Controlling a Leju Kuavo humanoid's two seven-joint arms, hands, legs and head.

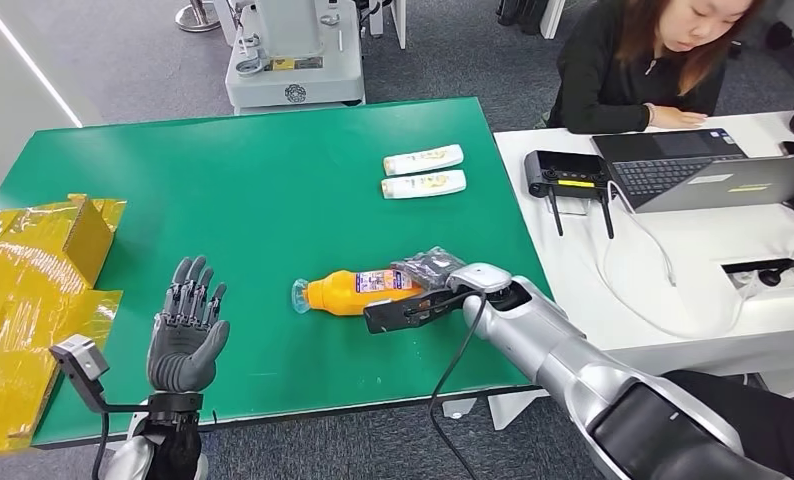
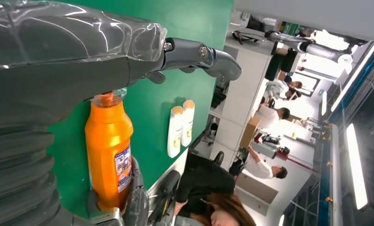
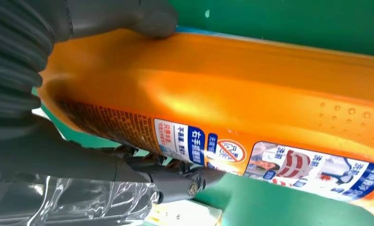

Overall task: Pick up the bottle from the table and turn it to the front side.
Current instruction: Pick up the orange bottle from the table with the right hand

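My right robot hand [image 1: 435,290] is wrapped around the base end of the orange bottle [image 1: 358,291], which lies on its side on the green worktop [image 1: 263,180], its clear cap pointing toward my left. In the right wrist view my thumb [image 3: 128,16] presses on one side of the bottle's body and my darker fingers [image 3: 175,176] curl along the other, just under the printed label [image 3: 270,160]. My left robot hand [image 1: 186,328] is raised over the near left part of the worktop, palm up and fingers spread, holding nothing and well apart from the bottle. Farther back on the green surface lie two small white tubes [image 1: 424,172], side by side. Crumpled yellow wrapping [image 1: 33,300] sits at the left edge.
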